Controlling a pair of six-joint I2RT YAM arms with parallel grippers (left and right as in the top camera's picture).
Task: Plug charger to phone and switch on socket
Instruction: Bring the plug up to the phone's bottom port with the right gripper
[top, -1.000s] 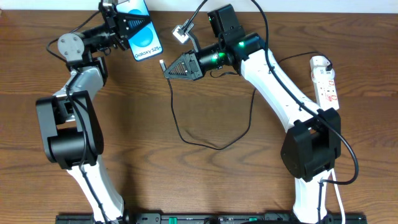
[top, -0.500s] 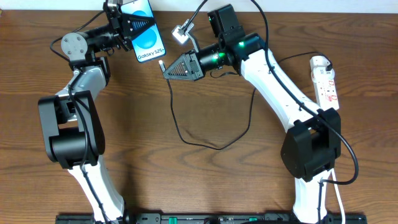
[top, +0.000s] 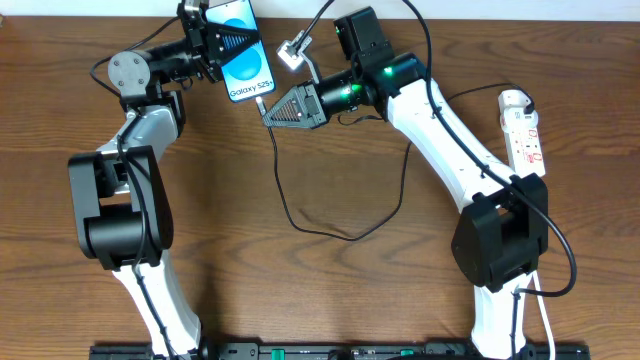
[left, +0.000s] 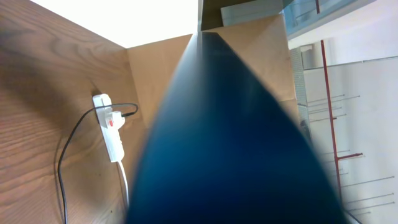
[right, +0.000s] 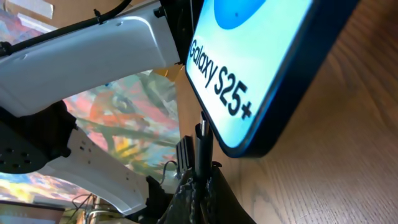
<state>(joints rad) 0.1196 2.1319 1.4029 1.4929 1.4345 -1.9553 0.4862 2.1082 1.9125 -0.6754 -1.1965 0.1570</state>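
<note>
looking down from overhead first: seeing the left gripper (top: 234, 40) closed on the phone (top: 248, 72), holding it near the far edge of the table (top: 330, 300), blue screen facing up at the camera, galaxy text at the lower end. finding the right gripper (top: 270, 112) just beside that lower end, pinched shut on the charger (top: 276, 160) right behind the plug tip (top: 263, 101), tip aimed at the phone's bottom edge. following the thin black cable down from those fingers, round a loose loop on the wood, then back up toward the right arm (top: 440, 120). spotting the socket (top: 525, 130) well apart from all that, lying flat over by the right side. switching to the left wrist: mostly getting a blurry dark blue slab of phone (left: 236, 143) right up against the lens, hiding the fingers, so no reading the grip from here. past it, making out the socket (left: 112, 130) on the wood with a red mark on top, a white cord (left: 123, 180) dropping off its near end and the charger cable (left: 61, 180) curving away from it. then the right wrist: looking straight along the right gripper (right: 198, 180), clamped tight round the plug tip (right: 201, 134), tip poking up to the dark rim of the phone (right: 261, 62) just under the "galaxy s25+" text. touching or only a hair short, can't tell, same for being in the port. also catching the white shell of the left arm (right: 93, 56) behind the phone
</note>
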